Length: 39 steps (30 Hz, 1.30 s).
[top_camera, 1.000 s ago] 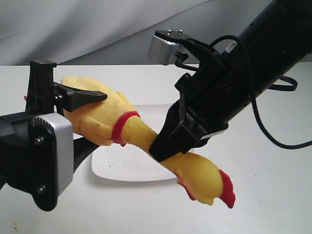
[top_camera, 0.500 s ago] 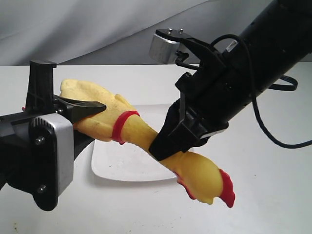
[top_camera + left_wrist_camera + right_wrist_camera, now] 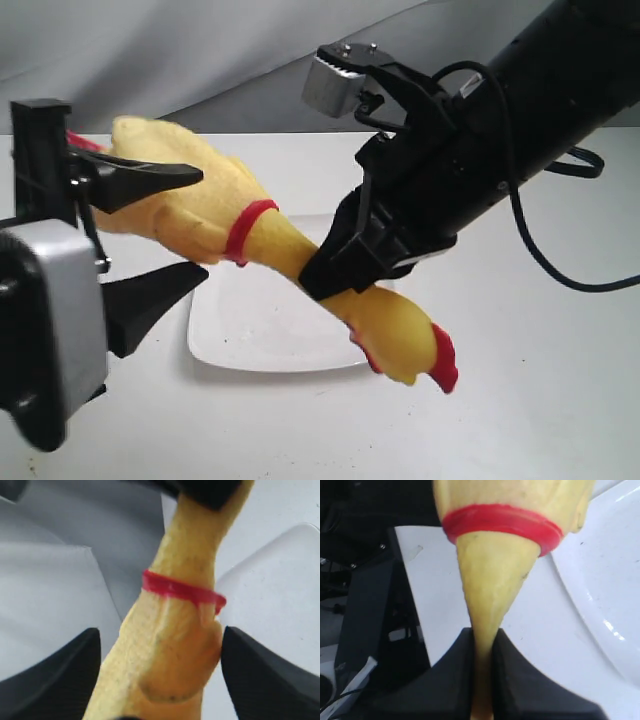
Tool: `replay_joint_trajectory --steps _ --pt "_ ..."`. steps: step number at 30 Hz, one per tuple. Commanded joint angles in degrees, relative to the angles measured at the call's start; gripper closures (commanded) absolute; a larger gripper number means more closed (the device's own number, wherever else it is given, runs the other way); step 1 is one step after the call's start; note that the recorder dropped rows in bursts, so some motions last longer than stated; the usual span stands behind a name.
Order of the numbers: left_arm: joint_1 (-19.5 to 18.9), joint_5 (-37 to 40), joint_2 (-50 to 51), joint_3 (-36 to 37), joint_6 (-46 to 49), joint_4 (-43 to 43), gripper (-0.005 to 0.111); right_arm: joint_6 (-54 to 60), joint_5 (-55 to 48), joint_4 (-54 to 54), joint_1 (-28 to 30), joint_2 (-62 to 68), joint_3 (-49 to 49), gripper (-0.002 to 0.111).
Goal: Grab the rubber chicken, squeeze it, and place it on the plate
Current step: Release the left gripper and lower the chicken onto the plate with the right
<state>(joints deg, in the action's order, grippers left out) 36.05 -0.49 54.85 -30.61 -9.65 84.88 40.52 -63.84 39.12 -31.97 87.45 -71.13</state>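
Observation:
The yellow rubber chicken (image 3: 200,205) hangs slanted in the air above the white square plate (image 3: 250,335), its red-combed head low over the plate's right rim. My right gripper (image 3: 335,285) is shut on the thin neck just below the red collar band (image 3: 245,230); in the right wrist view its jaws (image 3: 482,645) pinch the neck (image 3: 492,580) flat. My left gripper (image 3: 200,222) is open, one finger above and one below the plump body. In the left wrist view the body (image 3: 170,630) fills the space between the spread fingers (image 3: 50,680).
Below lies a white tabletop (image 3: 540,400), with a grey cloth backdrop (image 3: 150,50) behind. A black cable (image 3: 540,265) loops off the right arm. The left arm's silver camera housing (image 3: 50,330) fills the near left.
My left gripper has opened off the chicken's body and shifted left toward the camera. The squeezed body has plumped back out. The right gripper keeps its hold and has moved slightly left.

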Motion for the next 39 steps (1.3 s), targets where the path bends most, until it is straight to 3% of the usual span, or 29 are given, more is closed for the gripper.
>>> replay_joint_trajectory --steps 1,13,26,37,39 --pt "2.88 -0.65 -9.41 -0.28 -5.14 -0.81 0.049 -0.63 8.74 -3.88 0.02 -0.58 -0.32 0.108" --pt "2.84 4.04 -31.51 -0.28 -32.07 -0.81 0.056 -0.65 24.23 -7.47 0.02 10.7 -0.32 0.108" --pt "2.84 6.52 -33.48 -0.28 -32.46 -0.81 0.056 -0.75 28.6 -10.28 0.02 22.78 -0.32 0.108" --pt "2.84 6.52 -33.48 -0.28 -32.46 -0.81 0.056 -7.76 27.64 -16.47 0.02 23.73 -0.32 0.108" --pt "2.84 6.52 -33.48 -0.28 -32.46 -0.81 0.056 -9.84 26.99 -19.27 0.02 23.73 -0.32 0.103"
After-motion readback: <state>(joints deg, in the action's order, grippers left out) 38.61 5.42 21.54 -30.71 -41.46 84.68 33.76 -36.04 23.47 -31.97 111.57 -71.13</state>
